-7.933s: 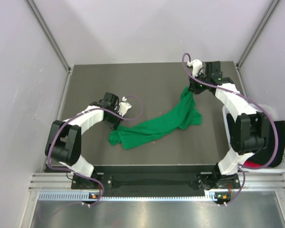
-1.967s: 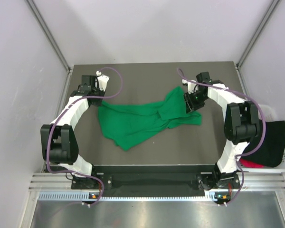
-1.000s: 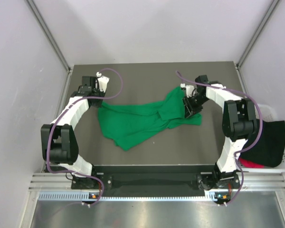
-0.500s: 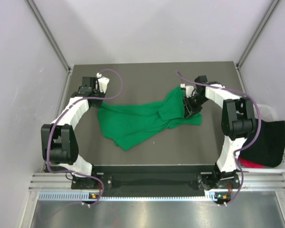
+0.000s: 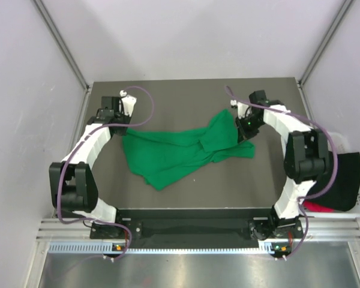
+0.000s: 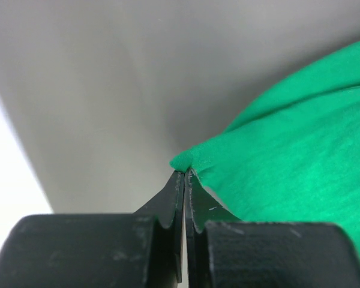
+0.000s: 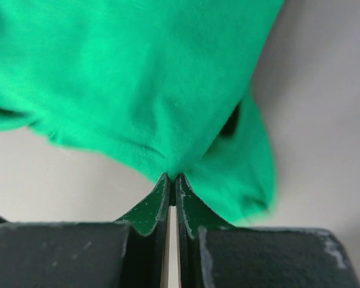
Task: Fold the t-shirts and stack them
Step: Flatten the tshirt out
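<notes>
Green t-shirt [image 5: 180,153] lies crumpled and twisted mid-table [image 5: 186,99], not flat yet, no fold made. Black t-shirt [image 5: 342,180] and red t-shirt [image 5: 315,208] are bunched in the white basket [image 5: 343,139] at the right edge, untouched.

Left pincer [image 6: 185,174] is clenched on the far-left corner of the green tee. The wrist view shows only a sliver of the edge caught right at the tips. Right pincer [image 7: 171,177] is clenched on a pinch of green cloth at the tee's far-right end, with fabric puckering into the tips.

Risks, judged from this:
- Left hold is shallow. If the arms pull apart to spread the tee, that corner probably slips out and the left side drops back in a heap.
- Right pinch looks like a gathered bunch, maybe more than one layer; can't tell. Lifting it could keep the tee doubled instead of opening it.
- The middle is twisted, so stretching may only tighten the twist.
- Uneven pull drags the whole tee across the table.
</notes>
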You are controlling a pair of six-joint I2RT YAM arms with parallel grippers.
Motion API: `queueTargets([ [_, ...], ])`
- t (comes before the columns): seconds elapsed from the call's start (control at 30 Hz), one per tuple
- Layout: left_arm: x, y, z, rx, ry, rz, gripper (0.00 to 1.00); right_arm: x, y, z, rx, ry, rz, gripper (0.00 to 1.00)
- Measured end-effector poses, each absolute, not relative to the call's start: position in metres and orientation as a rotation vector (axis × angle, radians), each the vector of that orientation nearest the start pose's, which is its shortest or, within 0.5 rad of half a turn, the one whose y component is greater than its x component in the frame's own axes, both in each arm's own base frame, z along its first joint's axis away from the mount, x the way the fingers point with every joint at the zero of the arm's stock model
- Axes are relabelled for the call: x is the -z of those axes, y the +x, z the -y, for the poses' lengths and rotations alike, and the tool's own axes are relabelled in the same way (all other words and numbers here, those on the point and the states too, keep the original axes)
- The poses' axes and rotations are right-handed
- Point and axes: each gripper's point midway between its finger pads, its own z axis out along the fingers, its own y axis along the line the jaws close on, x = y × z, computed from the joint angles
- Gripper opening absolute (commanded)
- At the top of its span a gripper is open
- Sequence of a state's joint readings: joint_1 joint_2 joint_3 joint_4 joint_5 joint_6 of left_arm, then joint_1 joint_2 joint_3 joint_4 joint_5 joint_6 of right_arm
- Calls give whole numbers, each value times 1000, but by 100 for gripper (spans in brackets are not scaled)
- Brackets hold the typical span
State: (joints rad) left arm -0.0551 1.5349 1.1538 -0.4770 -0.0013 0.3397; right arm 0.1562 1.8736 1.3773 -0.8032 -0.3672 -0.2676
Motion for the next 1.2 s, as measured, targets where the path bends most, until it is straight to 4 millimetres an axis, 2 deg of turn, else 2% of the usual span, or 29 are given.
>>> queueTargets([
  [0.07,-147,393,5,-158,479,-2345,0,-91,362,-104,-428,-679,-2652,0],
  [0.1,-160,394,4,-170,482,-2313,0,-115,370,-102,-387,-686,-2582,0],
  [0.17,-191,397,4,-184,481,-2249,0,-170,386,-99,-305,-690,-2420,0],
  [0.23,-233,402,4,-199,472,-2158,0,-242,397,-93,-205,-680,-2203,0],
  [0.27,-256,404,5,-207,469,-2111,0,-281,397,-89,-152,-665,-2082,0],
  [0.33,-305,404,5,-221,450,-2002,0,-339,388,-81,-68,-636,-1909,0],
  [0.43,-375,394,6,-237,421,-1846,0,-410,363,-65,45,-580,-1698,0],
  [0.53,-428,374,6,-248,397,-1722,0,-453,339,-52,121,-525,-1568,0],
  [0.63,-468,348,8,-243,392,-1622,0,-479,319,-42,170,-486,-1492,0],
  [0.73,-493,320,10,-240,402,-1548,0,-504,296,-33,206,-458,-1421,0],
  [0.87,-513,283,9,-251,415,-1482,0,-542,257,-25,239,-437,-1316,0],
  [1.03,-546,232,7,-277,414,-1379,0,-602,183,-14,265,-399,-1137,0],
  [1.2,-589,173,4,-298,389,-1226,0,-647,88,-7,263,-369,-916,0],
])
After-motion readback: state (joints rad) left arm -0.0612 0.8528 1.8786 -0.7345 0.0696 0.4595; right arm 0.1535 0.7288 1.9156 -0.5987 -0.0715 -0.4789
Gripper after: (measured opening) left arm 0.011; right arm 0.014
